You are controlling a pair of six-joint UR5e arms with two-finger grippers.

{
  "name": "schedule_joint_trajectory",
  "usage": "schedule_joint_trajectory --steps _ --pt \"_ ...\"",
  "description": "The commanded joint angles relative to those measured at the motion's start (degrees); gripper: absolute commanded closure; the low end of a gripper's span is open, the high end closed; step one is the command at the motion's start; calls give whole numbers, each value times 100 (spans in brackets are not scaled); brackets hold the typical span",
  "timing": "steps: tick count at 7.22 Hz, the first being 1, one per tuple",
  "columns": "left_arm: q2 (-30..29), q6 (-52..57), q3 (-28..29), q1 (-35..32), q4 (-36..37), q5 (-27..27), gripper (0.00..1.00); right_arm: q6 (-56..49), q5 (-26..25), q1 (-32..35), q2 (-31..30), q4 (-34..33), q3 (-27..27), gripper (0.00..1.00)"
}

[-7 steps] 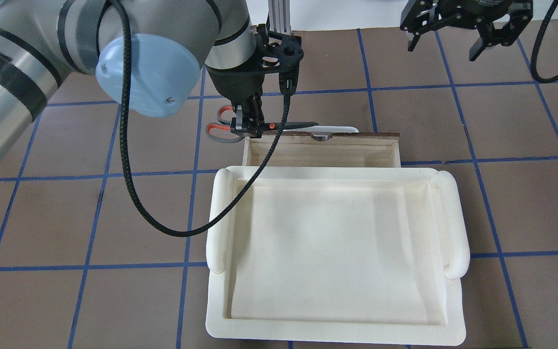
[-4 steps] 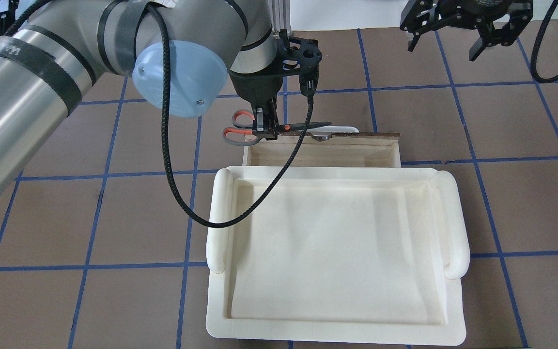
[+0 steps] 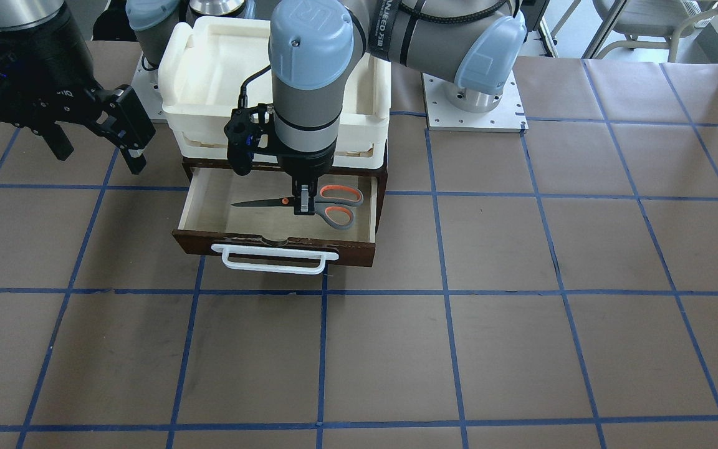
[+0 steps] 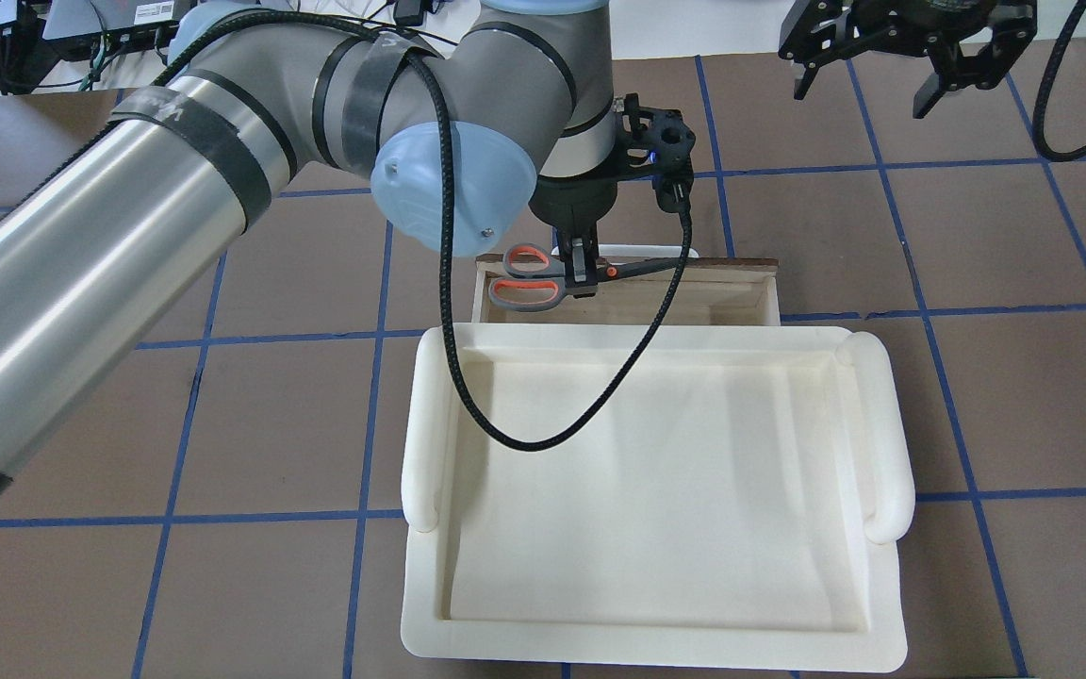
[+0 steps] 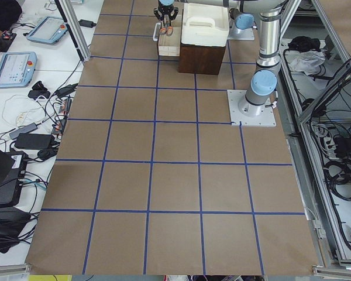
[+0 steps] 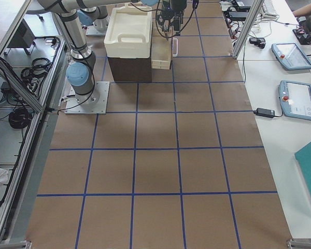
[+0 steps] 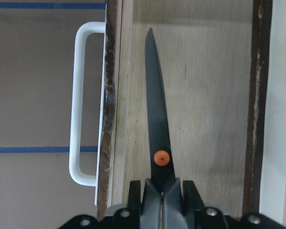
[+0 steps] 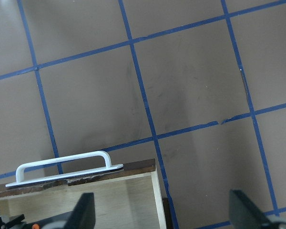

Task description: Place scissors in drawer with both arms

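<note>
**Q:** which step r we at?

**A:** left tool is clamped on the scissors just behind the pivot. It's holding them flat over the open drawer, blades running along the front wall. Can't tell if they touch the bottom yet. So imo it's the drop-off: lower a bit, let go, lift out.

**Q:** and the other one?

**A:** right tool hangs spread wide w/ nothing in it, well off to the side. Prob needs to push the handle to close it after. Drawer has only the scissors. Cream tray on top holds nothing afaict.
</note>
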Motion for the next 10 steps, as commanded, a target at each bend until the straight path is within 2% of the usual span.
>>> schedule_joint_trajectory --steps 1,7,10 --pt "-127 -131 -40 -109 51 28 94 -6 0 0 0 0 0 0" --pt "-224 -158 -127 -206 86 90 90 -6 0 0 0 -9 0 0" --pt "-241 -333 -408 -276 543 99 90 -6 0 -8 0 -9 0 0"
